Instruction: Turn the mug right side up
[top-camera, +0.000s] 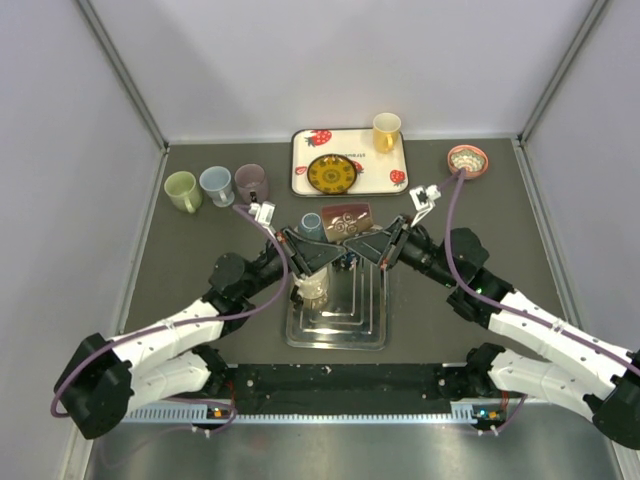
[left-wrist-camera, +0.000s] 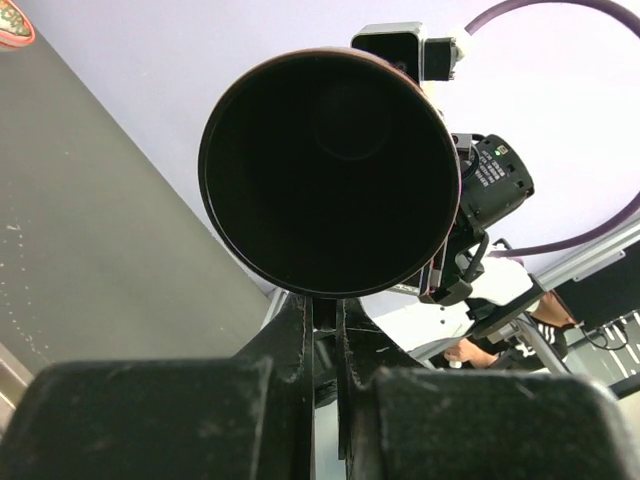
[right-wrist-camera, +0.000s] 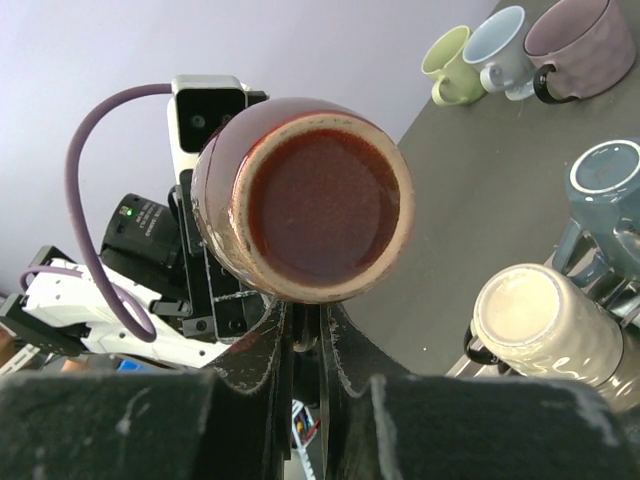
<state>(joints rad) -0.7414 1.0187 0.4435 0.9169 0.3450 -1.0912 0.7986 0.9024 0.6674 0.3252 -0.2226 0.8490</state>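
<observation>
Left gripper (left-wrist-camera: 325, 315) clenched on handle of dark red-brown glazed ceramic mug (left-wrist-camera: 330, 170); right gripper (right-wrist-camera: 306, 325) clamped on its handle too. It hangs sideways between them above steel drying rack (top-camera: 340, 325), mouth facing left wrist. Likely a two-handed regrip for turning it upright.

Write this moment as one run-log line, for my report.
mug: held on its side | left gripper: shut on mug | right gripper: shut on mug | step: not yet upright

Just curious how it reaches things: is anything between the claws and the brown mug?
Nothing visible. The left gripper pinches the brown mug by its handle, the right gripper by its handle too.
</observation>
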